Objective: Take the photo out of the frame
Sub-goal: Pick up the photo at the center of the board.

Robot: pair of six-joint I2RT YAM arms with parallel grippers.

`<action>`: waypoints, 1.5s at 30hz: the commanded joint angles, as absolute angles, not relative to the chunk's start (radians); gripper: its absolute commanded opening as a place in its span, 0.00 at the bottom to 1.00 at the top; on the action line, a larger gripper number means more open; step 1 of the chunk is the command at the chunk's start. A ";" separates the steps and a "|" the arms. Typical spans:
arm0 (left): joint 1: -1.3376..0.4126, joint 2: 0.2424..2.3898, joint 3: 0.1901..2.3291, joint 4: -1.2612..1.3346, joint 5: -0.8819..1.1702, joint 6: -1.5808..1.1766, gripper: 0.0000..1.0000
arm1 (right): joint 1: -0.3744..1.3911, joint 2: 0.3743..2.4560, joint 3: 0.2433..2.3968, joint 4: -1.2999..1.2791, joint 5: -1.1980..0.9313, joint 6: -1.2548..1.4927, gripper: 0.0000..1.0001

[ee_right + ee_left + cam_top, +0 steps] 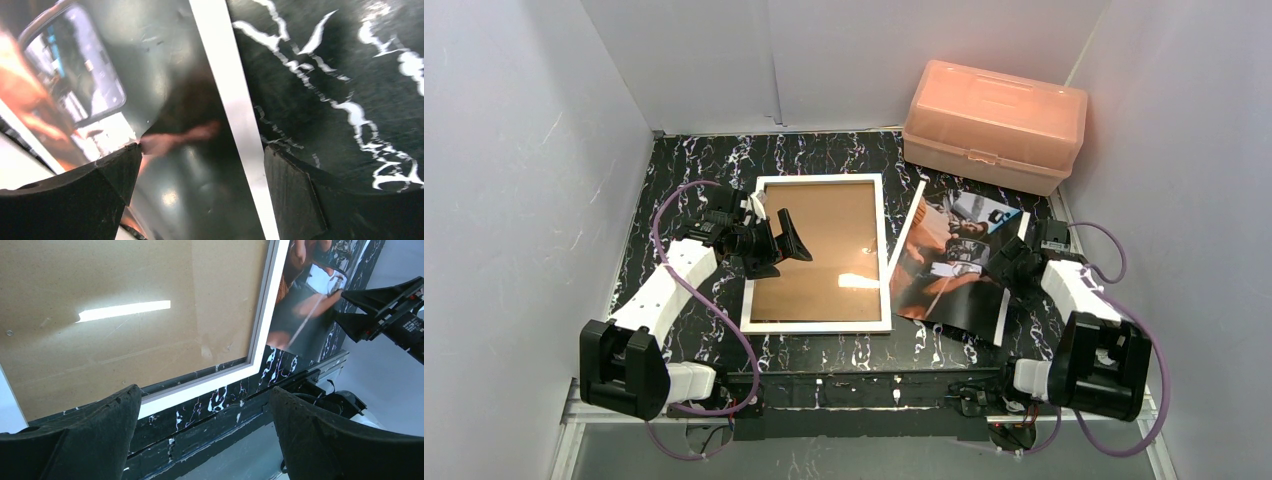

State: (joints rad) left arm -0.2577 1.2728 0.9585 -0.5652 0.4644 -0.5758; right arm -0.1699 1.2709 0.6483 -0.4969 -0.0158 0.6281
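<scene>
Top external: left claw (786, 246) wide, empty, over frame (819, 326); right claw (1007, 264) wide over photo (944, 280) (beside frame).

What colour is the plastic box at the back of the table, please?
Pale pink box, best seen in the top external view.

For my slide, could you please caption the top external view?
Photo out, lying beside the frame; left gripper and right gripper both open.

frame (818, 181): white border | photo (949, 262): reddish-brown, orange, black | box (994, 122): pink
</scene>
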 commanded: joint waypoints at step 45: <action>-0.296 1.285 1.023 -0.566 0.476 -0.590 0.99 | -0.106 1.080 0.711 -0.296 -0.595 0.791 0.85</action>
